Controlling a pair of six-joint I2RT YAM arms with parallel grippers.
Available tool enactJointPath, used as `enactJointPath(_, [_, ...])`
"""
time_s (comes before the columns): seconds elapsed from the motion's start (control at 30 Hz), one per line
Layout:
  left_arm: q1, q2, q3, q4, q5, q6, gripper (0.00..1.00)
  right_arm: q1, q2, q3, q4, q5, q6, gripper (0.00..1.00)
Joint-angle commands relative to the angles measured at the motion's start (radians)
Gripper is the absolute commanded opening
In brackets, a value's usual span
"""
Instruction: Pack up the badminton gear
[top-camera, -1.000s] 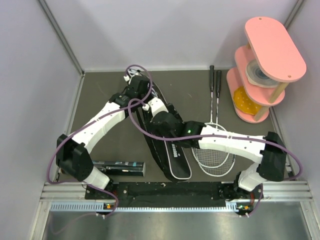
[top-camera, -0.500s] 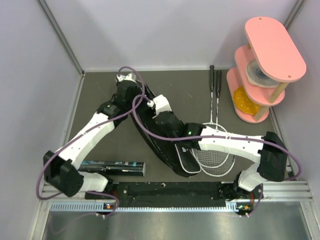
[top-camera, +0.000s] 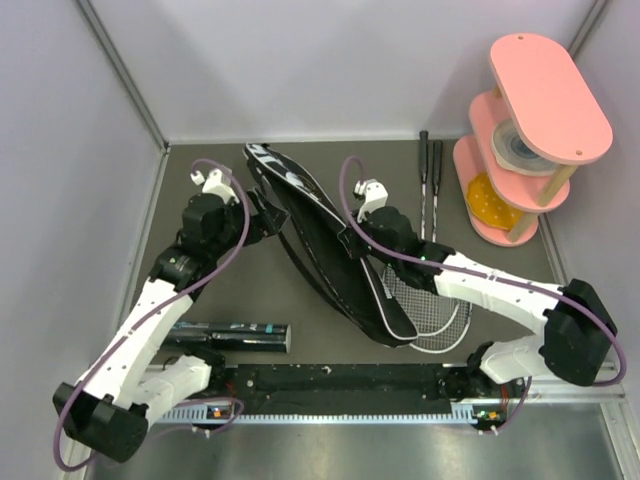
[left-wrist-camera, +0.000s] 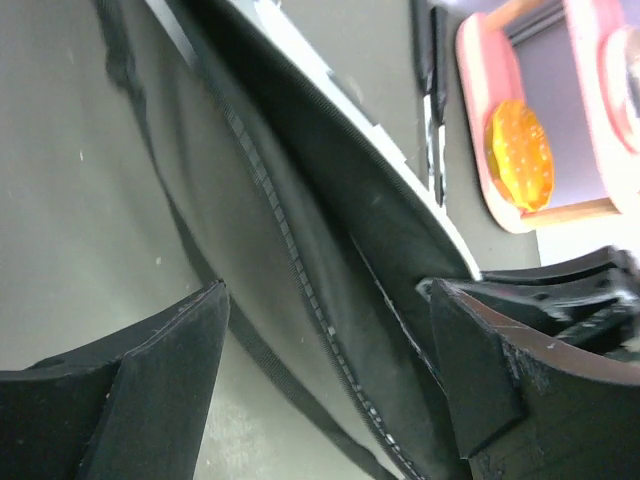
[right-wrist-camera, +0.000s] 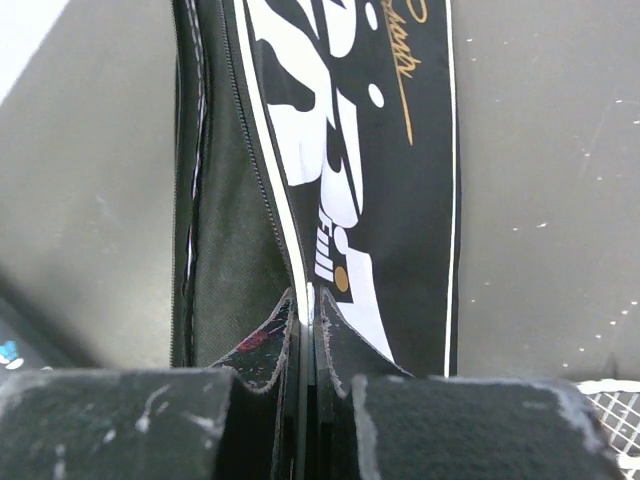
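While the left gripper (top-camera: 258, 216) is hovering spread open just left of the bag (top-camera: 312, 228), the right gripper (top-camera: 352, 238) is pinching its flap edge. The bag is lying diagonally, far-left to near-right, with the rackets (top-camera: 430, 318) waiting just right, nearer that gripper.

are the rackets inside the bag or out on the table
Out. Both rackets lie on the table to the right of the black bag, handles toward the far edge.

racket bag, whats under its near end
The near end of the racket bag lies over one edge of the racket heads. How much of them it covers cannot be seen.
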Motion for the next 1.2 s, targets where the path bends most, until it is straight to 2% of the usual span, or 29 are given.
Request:
enactJointPath(0.0, [0.030,0.053,-0.089,0.071,0.110,-0.104,0.86,-0.034,-0.053,0.007,0.161,-0.182,0.114,0.00])
enactJointPath(0.1, [0.043,0.086,-0.146,0.183,0.182,-0.175,0.86,-0.042,-0.056,0.005,0.172,-0.209,0.134,0.00])
enactJointPath(0.2, [0.044,0.120,-0.179,0.248,0.194,-0.210,0.86,-0.043,-0.059,0.001,0.182,-0.233,0.149,0.00])
enactJointPath(0.33, [0.043,0.175,-0.184,0.317,0.216,-0.230,0.80,-0.045,-0.059,-0.005,0.196,-0.244,0.166,0.00])
enactJointPath(0.47, [0.043,0.226,-0.140,0.296,0.279,-0.210,0.72,-0.045,-0.045,-0.001,0.195,-0.244,0.168,0.00])
enactJointPath(0.57, [0.043,0.235,-0.138,0.297,0.273,-0.212,0.65,-0.045,-0.038,0.001,0.199,-0.265,0.171,0.00])
enactJointPath(0.77, [0.043,0.246,-0.098,0.257,0.232,-0.166,0.32,-0.046,-0.013,0.016,0.187,-0.256,0.172,0.00])
enactJointPath(0.8, [0.043,0.243,-0.085,0.198,0.186,-0.149,0.24,-0.050,-0.010,0.021,0.181,-0.250,0.180,0.00])
enactJointPath(0.83, [0.043,0.243,-0.056,0.168,0.162,-0.131,0.09,-0.054,-0.005,0.027,0.160,-0.250,0.186,0.00])
enactJointPath(0.87, [0.043,0.240,-0.042,0.141,0.129,-0.091,0.02,-0.069,-0.001,0.035,0.141,-0.223,0.195,0.00])
enactJointPath(1.0, [0.043,0.220,0.015,0.016,-0.006,-0.002,0.00,-0.112,0.036,0.055,0.089,-0.207,0.255,0.00])
enactJointPath(1.17, [0.043,0.235,0.058,-0.054,-0.098,0.023,0.00,-0.129,0.166,0.149,-0.011,-0.244,0.248,0.18])
